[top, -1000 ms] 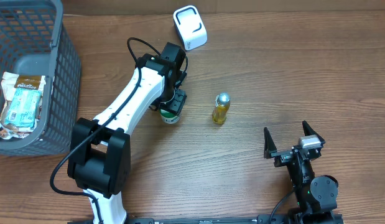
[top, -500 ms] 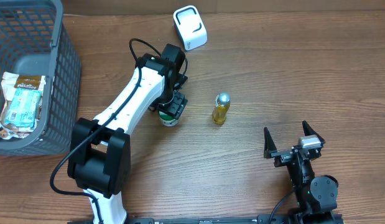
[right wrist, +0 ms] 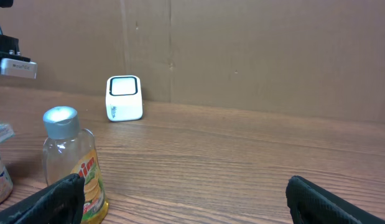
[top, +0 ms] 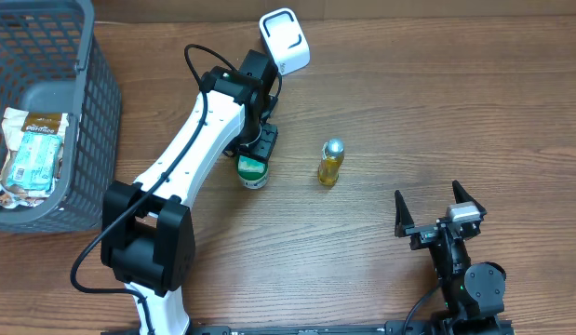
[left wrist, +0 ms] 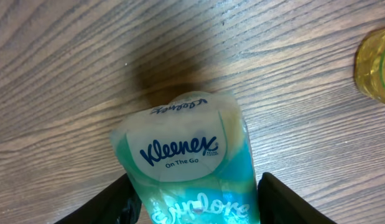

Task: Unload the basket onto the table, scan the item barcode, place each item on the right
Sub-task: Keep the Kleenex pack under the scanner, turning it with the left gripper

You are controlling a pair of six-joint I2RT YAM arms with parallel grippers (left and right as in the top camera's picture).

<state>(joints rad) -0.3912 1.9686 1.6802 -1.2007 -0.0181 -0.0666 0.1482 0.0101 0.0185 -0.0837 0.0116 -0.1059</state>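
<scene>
The tissue pack is on top of a green-lidded jar, between the fingers of the left gripper. It says "Kleenex On The Go". I cannot tell if the fingers squeeze it. The right gripper has its fingers wide apart. A yellow bottle stands near the pack. The white scanner sits farther back.

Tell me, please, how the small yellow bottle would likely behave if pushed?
The yellow bottle stands upright and looks narrow, so a high push would probably tip it. Its round body would likely roll afterwards. Smooth plastic may be slippery.
</scene>
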